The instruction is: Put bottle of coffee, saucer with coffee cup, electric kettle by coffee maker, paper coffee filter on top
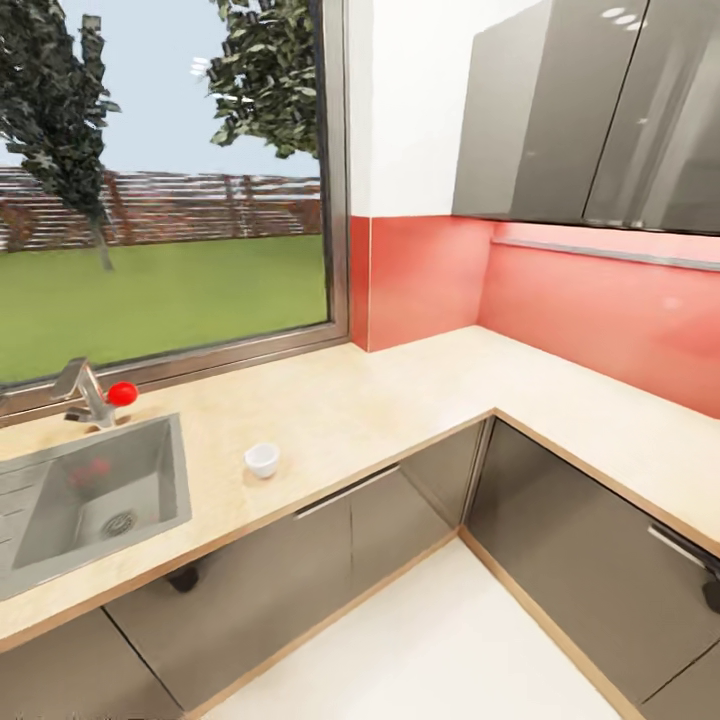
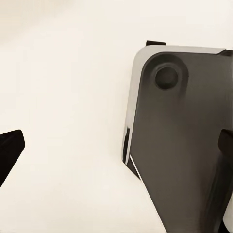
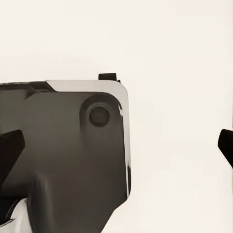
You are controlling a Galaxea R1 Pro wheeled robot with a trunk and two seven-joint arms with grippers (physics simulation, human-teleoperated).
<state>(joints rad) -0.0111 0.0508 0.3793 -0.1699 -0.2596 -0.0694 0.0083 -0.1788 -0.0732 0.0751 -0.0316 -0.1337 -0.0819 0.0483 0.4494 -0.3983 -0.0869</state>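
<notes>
Coffee cup near the worktop's front edge, beside the sink
Both pincers, left and right, gape empty over pale floor; nearer arm indeterminable

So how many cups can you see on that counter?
1. A small white cup stands on the beige countertop, just right of the steel sink. Others may sit outside this view.

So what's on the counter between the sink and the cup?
Nothing: in the head view the stretch of countertop between the sink and the cup is bare.
</notes>
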